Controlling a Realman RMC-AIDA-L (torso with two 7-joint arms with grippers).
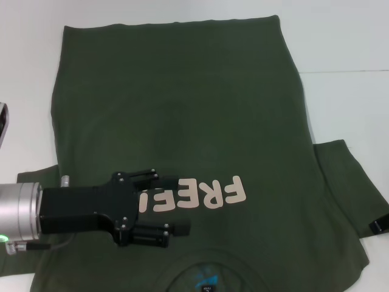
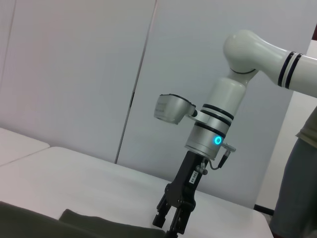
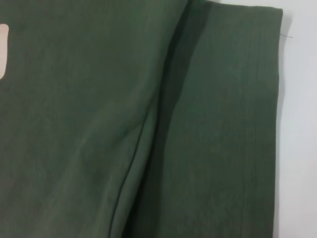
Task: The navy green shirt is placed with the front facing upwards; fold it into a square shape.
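Observation:
The navy green shirt lies flat and face up on the white table, collar and blue label nearest me and hem at the far side. Its pale letters cross the chest. My left gripper lies sideways over the left end of the letters, fingers spread, nothing between them. My right gripper shows only as a black tip at the outer edge of the right sleeve. In the left wrist view the right gripper points down at the sleeve edge. The right wrist view is filled by sleeve cloth and its shoulder seam.
White table surrounds the shirt, with a seam line on the right. A grey object pokes in at the left edge. A person in grey stands beyond the table near the right arm.

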